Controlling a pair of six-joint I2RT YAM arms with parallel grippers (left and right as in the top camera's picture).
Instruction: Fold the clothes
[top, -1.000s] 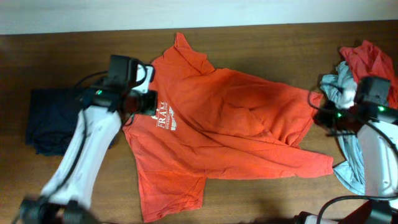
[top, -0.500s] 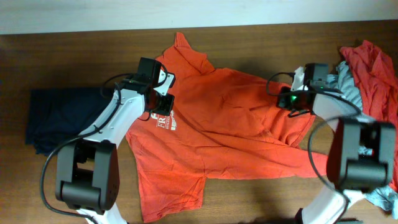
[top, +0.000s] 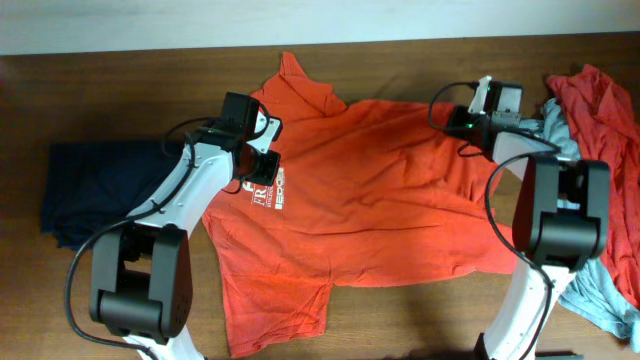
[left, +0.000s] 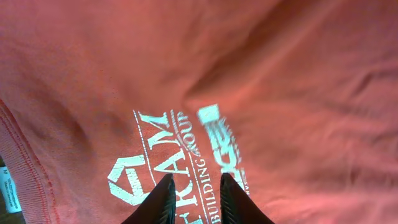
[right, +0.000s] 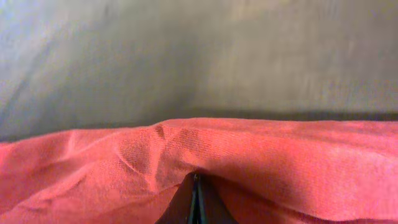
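Orange-red T-shirt (top: 380, 190): lies spread, wrinkled, across the middle of the tabletop (top: 120, 90). Its collar end is toward the left arm (top: 190, 190) and its hem toward the right arm (top: 560, 200). One sleeve points to the far edge, the other to the near edge.
Chest print (top: 268, 190): white lettering, face up, just beside the collar.
Left jaws: narrowly parted. The left fingers (left: 163, 200) hover just above the cloth at the print (left: 180, 162), and lettering shows flat in the gap between them.
Right jaws: pressed together on a puckered ridge of the orange-red T-shirt (right: 124, 168) at its far hem corner. The right fingers (right: 186, 202) meet with no gap.
Navy T-shirt (top: 90, 190): a dark heap at the left end, apart from the orange-red one.
Red T-shirt (top: 600, 110): crumpled at the far right corner.
Grey-blue T-shirt (top: 595, 295): bunched beside the red one and running toward the near right edge.
In the way: seen from overhead, the left arm hides the collar and the near shoulder. The right arm lies over the grey-blue T-shirt and the hem's edge.
Neck label (left: 9, 186): small and white, at the ribbed collar seam.
Surface: dark brown wood grain.
Room: a pale wall (top: 150, 20) runs along the far edge.
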